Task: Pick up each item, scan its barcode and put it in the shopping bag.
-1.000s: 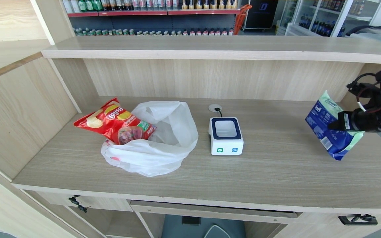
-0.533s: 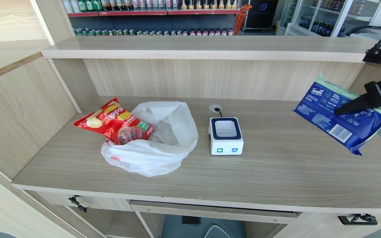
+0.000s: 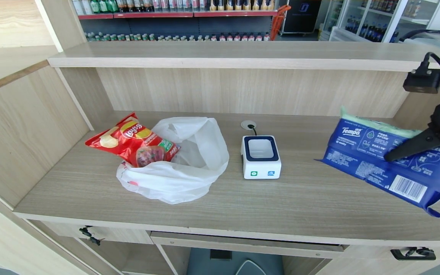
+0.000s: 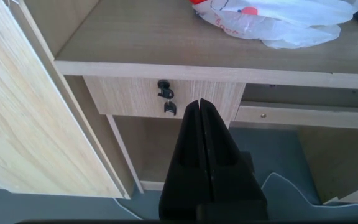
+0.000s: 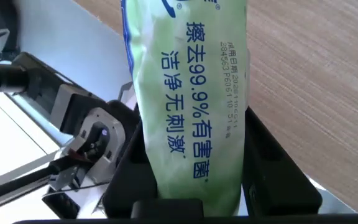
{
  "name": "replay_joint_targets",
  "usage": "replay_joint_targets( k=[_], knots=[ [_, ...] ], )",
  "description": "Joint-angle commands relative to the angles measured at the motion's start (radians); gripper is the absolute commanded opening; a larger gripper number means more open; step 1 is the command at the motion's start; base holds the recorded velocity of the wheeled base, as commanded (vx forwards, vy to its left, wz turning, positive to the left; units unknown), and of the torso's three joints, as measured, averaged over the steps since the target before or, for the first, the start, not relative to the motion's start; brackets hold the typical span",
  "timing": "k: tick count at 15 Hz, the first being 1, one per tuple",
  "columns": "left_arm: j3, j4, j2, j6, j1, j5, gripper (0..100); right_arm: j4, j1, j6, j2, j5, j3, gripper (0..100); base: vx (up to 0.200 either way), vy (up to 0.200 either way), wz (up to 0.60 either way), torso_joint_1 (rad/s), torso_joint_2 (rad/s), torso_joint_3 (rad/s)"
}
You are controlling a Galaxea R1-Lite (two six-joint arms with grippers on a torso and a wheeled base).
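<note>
Matte black, wedge-shaped left claw (image 4: 199, 107)

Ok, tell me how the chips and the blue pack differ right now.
The chips are red; the blue pack is blue with a pale green edge. The chips rest in the mouth of the white bag, left of the scanner; the blue pack is clamped in the right gripper, right of the scanner. The blue pack shows a barcode; the chips show none here. Both are soft sealed packets.
</note>
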Motion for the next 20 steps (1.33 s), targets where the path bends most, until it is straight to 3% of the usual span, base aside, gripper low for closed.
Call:
replay_joint_targets(
  k=[1,4,6,8,11,13,20],
  knots=[
    [0.000,0.000,0.001,0.000,0.000,-0.001,0,0.029,0.011,-0.029,-0.017,0.027,0.000,0,0.000,0.000,0.00,0.000,0.00,0.000],
    [0.000,0.000,0.000,0.000,0.000,-0.001,0,0.057,0.145,-0.038,0.004,0.020,0.000,0,0.000,0.000,0.00,0.000,0.00,0.000],
    [0.000,0.000,0.001,0.000,0.000,0.001,0,0.083,0.284,0.033,0.037,-0.098,0.000,0,0.000,0.000,0.00,0.000,0.00,0.000],
    [0.000,0.000,0.000,0.000,0.000,-0.001,0,-0.032,0.505,0.404,0.116,-0.229,0.000,0,0.000,0.000,0.00,0.000,0.00,0.000],
    [0.000,0.000,0.001,0.000,0.000,0.001,0,-0.068,0.616,0.619,0.147,-0.319,0.000,0,0.000,0.000,0.00,0.000,0.00,0.000],
    [0.000,0.000,0.001,0.000,0.000,-0.001,0,-0.117,0.637,0.757,0.129,-0.329,0.000,0,0.000,0.000,0.00,0.000,0.00,0.000],
    [0.000,0.000,0.000,0.000,0.000,-0.001,0,-0.161,0.548,0.890,0.030,-0.273,0.000,0,0.000,0.000,0.00,0.000,0.00,0.000]
  ],
)
